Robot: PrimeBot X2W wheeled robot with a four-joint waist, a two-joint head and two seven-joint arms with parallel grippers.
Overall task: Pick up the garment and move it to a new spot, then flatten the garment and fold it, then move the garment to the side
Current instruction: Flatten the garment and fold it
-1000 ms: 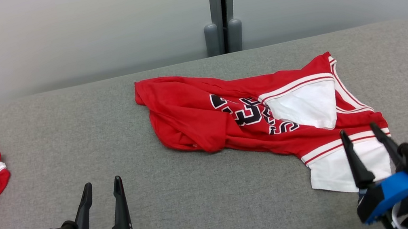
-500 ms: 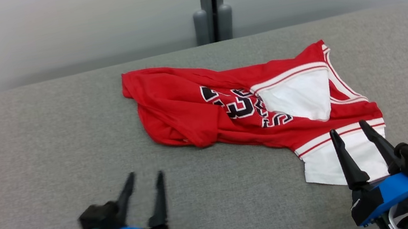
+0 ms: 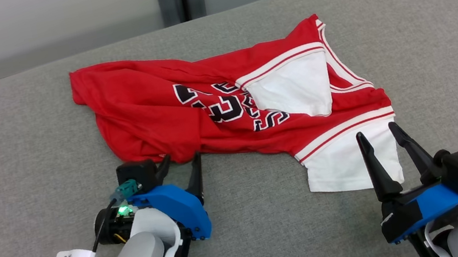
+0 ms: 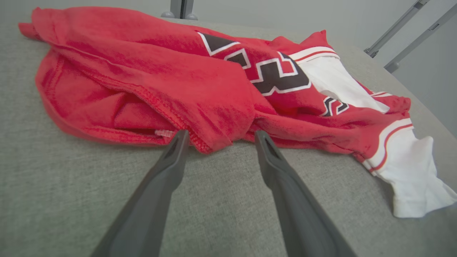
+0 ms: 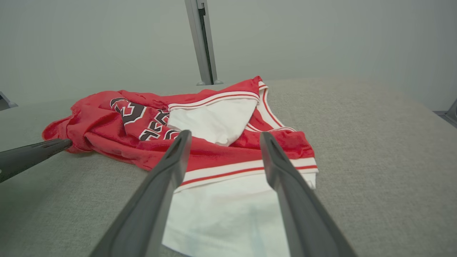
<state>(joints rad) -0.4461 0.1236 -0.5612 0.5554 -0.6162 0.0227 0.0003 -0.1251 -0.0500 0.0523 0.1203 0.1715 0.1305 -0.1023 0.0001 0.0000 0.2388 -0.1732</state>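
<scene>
Garment (image 3: 207,104) lies crumpled in the middle of the grey fabric-covered desk (image 3: 8,159). It is a red jersey with black numerals outlined in white, partly lost in folds, and white panels bordered by white trim with a thin red stripe. One white end juts out toward the robot's right. The left pincer (image 3: 181,159) stands spread at the near red hem, its tips either side of a bunched fold. The right pincer (image 3: 375,130), also spread, points over the jutting white end; whether it touches is unclear.
</scene>
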